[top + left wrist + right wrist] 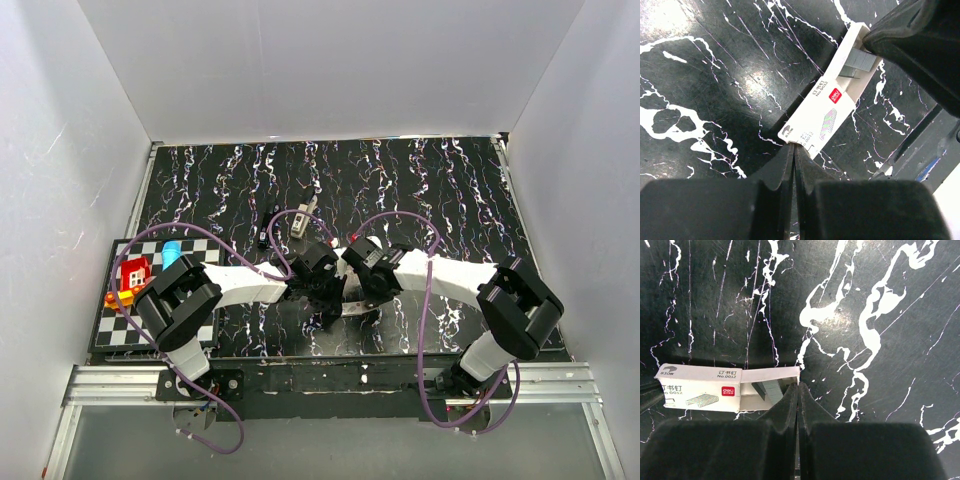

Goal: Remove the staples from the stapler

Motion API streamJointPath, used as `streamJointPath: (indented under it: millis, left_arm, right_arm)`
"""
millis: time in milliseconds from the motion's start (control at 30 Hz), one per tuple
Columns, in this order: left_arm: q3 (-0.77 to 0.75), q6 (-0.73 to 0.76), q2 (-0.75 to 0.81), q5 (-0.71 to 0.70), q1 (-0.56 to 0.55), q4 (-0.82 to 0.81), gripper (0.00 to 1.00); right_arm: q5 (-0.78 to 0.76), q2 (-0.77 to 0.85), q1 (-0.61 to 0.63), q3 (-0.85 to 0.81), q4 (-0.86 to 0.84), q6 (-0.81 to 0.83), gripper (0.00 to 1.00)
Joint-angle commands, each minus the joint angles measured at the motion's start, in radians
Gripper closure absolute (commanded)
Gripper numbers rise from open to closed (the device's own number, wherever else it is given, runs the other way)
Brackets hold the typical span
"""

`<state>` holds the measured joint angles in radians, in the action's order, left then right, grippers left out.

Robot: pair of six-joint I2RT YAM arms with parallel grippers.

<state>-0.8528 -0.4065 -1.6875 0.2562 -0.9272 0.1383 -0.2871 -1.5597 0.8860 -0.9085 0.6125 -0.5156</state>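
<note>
Shut, left gripper [794, 146] and right gripper [798, 386] are set at opposite ends of the staple box [822, 117], tray [856, 75] slid out. Beyond, leftward, the stapler [262, 237] is seen untouched; staples [860, 62] could be spilled if the box is nudged.

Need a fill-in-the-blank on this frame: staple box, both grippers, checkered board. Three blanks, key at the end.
1. The slid-out tray of the staple box shows a grey stick of ___.
2. The left gripper and the right gripper both have their fingers ___.
3. In the top view, the checkered board lies by the ___ arm.
Missing words: staples; shut; left.
</note>
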Motion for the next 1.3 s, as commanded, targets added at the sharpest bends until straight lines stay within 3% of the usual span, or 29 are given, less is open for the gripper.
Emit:
streamJointPath:
  millis: [0,467,1033,1133,1267]
  left_arm:
    - [-0.022,0.011,-0.009,0.006,-0.007,-0.011,1.0]
    - [-0.011,0.006,0.014,-0.005,-0.009,-0.009,1.0]
    - [-0.008,0.008,0.02,-0.009,-0.013,-0.008,1.0]
    - [-0.011,0.009,0.02,-0.009,-0.013,-0.006,1.0]
    - [-0.011,0.009,0.019,-0.009,-0.015,-0.006,1.0]
  right_arm:
    - [0.019,-0.008,0.011,-0.049,-0.003,0.005,0.99]
    - [0.0,-0.008,0.011,-0.072,0.032,-0.098,0.99]
    - [0.085,-0.028,0.025,-0.09,0.015,-0.081,0.99]
    - [0.078,-0.025,0.024,-0.092,0.021,-0.077,0.84]
    - [0.048,-0.008,0.024,-0.086,0.039,-0.073,0.8]
